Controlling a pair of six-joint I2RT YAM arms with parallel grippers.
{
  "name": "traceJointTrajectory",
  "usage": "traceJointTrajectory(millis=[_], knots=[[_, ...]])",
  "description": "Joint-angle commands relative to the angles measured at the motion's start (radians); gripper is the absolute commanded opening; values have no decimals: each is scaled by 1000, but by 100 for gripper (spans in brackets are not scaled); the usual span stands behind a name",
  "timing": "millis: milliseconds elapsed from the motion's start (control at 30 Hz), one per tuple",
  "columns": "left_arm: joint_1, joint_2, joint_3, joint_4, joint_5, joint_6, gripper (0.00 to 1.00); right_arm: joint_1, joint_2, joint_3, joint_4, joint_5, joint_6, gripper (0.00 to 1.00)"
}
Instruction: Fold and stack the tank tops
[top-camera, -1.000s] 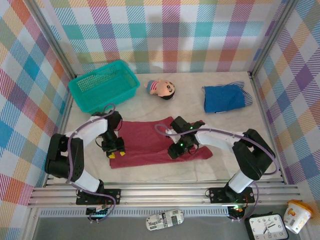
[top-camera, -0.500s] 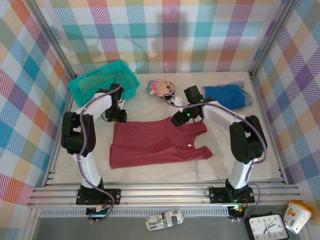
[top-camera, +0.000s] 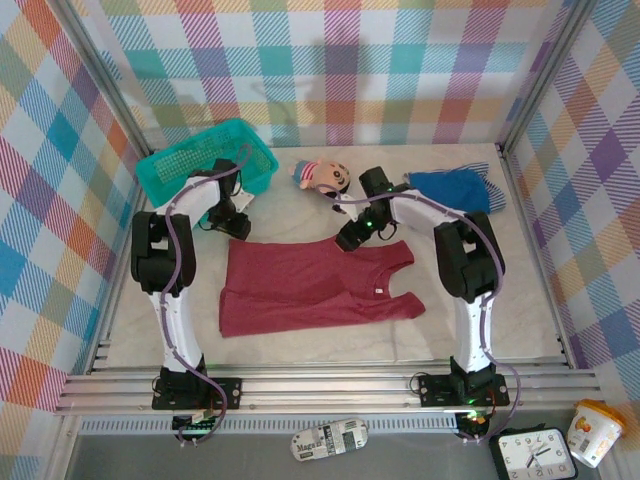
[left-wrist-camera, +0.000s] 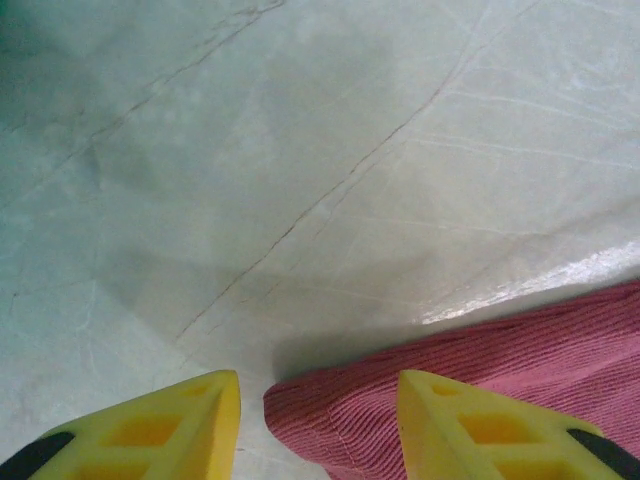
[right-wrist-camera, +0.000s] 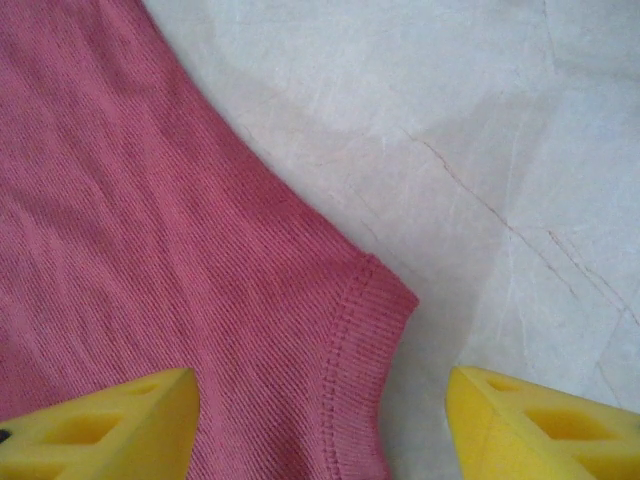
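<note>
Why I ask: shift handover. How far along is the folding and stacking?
Done: the solid bright blue tank top lies folded far right, the navy-and-white striped one peeking out beside it. In hand: the dark red ribbed tank top lies flat, left fingers and right fingers open astride its far corners. Left: folding it, stacking it.

Bright, even light from above; shadows soft. In the left wrist view a glare streak crosses the table (left-wrist-camera: 540, 280); top-left corner darkens, perhaps the teal basket's shadow.
</note>
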Motion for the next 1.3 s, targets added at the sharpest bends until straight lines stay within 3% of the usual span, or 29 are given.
traceJointTrajectory(millis=[0,167,333,733,1067,1267], knots=[[12,52,22,-72,35,115,45,-6,35,59,-69,-56,-32,66],[17,70,-13,-111,58,202,44,-8,52,87,-107,-76,-46,66],[22,82,-10,-93,-12,215,41,-8,76,119,-124,-62,-45,66],[29,68,30,-116,54,182,15,2,200,304,-264,-58,-49,61],[19,64,33,-135,39,173,12,37,352,522,-401,8,-40,61],[19,50,29,-131,31,160,12,44,382,570,-415,6,-32,56]])
